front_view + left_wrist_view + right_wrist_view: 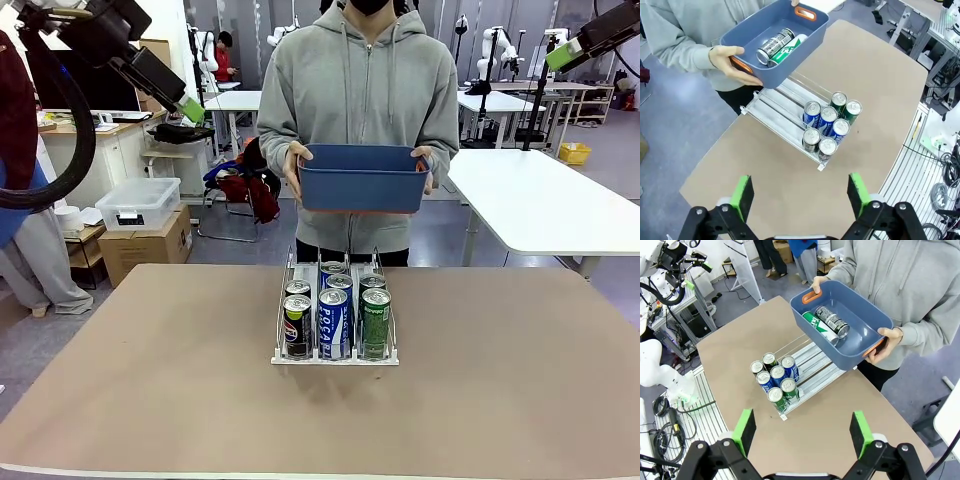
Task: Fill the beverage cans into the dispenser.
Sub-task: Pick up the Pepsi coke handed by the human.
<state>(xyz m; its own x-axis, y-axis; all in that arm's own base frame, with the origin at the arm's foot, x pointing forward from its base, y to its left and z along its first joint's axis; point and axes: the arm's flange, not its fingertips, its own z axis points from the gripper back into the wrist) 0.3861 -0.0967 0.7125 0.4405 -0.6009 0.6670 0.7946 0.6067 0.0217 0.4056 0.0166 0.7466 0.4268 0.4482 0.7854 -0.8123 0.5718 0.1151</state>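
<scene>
The left tool [800, 196] and the right tool [802, 434] both hang high above the brown bench [150, 400], fingers spread as wide as they go and holding nothing. The low three-lane dispenser of clear thin rails on a white base [335, 358] sits midway between the bench's left and right edges, closer to the far edge than the near one. Seven slim upright cans fill the near ends of its lanes, two per outer lane and three in the middle one: black Pepsi cans [297, 325] on the left, blue white-lettered cans [333, 322] in the middle, green white-lettered cans [375, 320] on the right. The far stretch of every lane is bare.

The rest waits above the far edge. A person in a grey hoodie [365, 90] holds a deep blue plastic tub with orange handles [362, 180] by both ends. In it a black-and-silver can [774, 45] and a loose green can [786, 54] lie on their sides, touching. Their long axes run along the tub's length, parallel to the far edge and crosswise to the lanes (so a picked can needs standing upright before it goes in). From either tool the tub lies ahead and below, beyond the dispenser. It is held about centred, so I judge neither arm clearly nearer. The loose green can lies nearer the tub's bench-side wall, the likelier first pick.
</scene>
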